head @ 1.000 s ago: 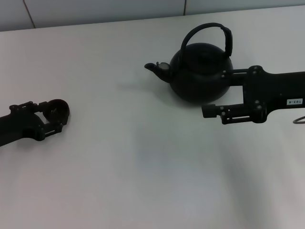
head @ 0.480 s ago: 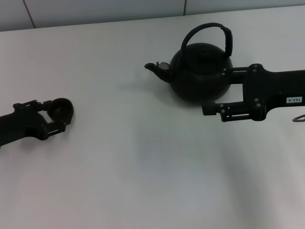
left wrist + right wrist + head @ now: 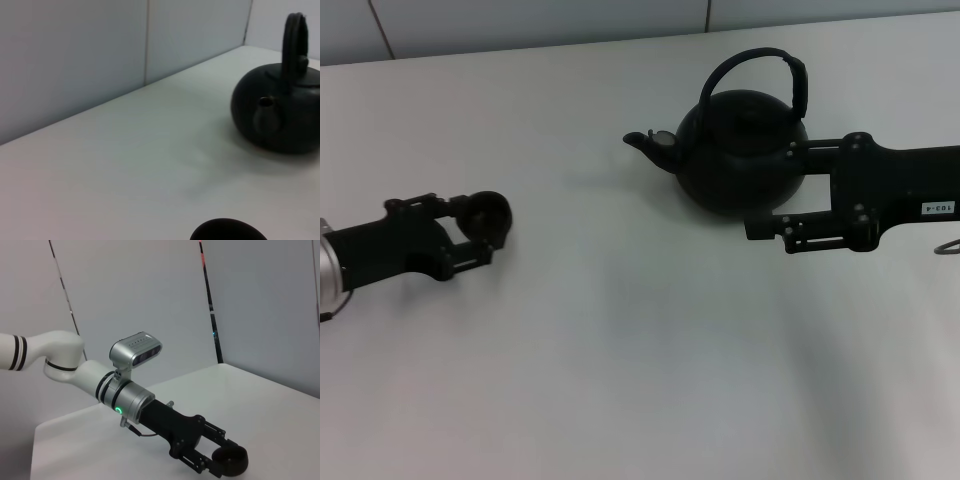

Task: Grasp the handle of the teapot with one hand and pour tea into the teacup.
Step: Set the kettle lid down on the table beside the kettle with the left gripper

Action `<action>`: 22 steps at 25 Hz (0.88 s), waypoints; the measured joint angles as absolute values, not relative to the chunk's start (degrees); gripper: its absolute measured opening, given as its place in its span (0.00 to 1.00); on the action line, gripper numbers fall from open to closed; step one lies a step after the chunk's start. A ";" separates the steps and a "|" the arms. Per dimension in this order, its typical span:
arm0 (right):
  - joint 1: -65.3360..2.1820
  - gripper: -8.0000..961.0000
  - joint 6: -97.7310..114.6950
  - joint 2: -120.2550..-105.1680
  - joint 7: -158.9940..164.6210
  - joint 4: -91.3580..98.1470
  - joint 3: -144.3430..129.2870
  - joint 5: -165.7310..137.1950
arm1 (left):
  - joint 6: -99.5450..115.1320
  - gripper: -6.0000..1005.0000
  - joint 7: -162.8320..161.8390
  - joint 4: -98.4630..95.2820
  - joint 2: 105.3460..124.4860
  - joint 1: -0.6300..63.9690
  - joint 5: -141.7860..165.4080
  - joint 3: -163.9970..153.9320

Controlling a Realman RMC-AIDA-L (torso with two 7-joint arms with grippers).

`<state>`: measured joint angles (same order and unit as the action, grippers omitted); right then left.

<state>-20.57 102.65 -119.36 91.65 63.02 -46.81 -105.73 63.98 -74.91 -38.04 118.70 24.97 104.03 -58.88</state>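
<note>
Comparing with half a second earlier, we find the left gripper [image 3: 485,228], clamped on the teacup [image 3: 488,213], carried nearer the teapot [image 3: 740,150]. Our right gripper [image 3: 765,190] reaches level beside the teapot's right flank, fingers spread, below the handle [image 3: 760,75].

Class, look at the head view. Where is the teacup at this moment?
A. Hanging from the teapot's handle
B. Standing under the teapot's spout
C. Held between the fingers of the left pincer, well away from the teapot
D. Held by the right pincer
C: the teacup sits in the left pincer, far from the teapot; the right pincer flanks the pot, open.
</note>
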 joint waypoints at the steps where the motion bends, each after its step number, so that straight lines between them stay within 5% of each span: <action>1: -20.56 0.75 102.65 -119.36 91.74 63.02 -46.82 -105.73 | 64.06 0.68 -74.92 -38.03 118.74 25.06 103.53 -60.33; 22: -20.25 0.75 102.66 -119.36 92.40 63.02 -47.02 -105.73 | 63.60 0.68 -74.93 -36.08 118.80 25.64 99.43 -69.18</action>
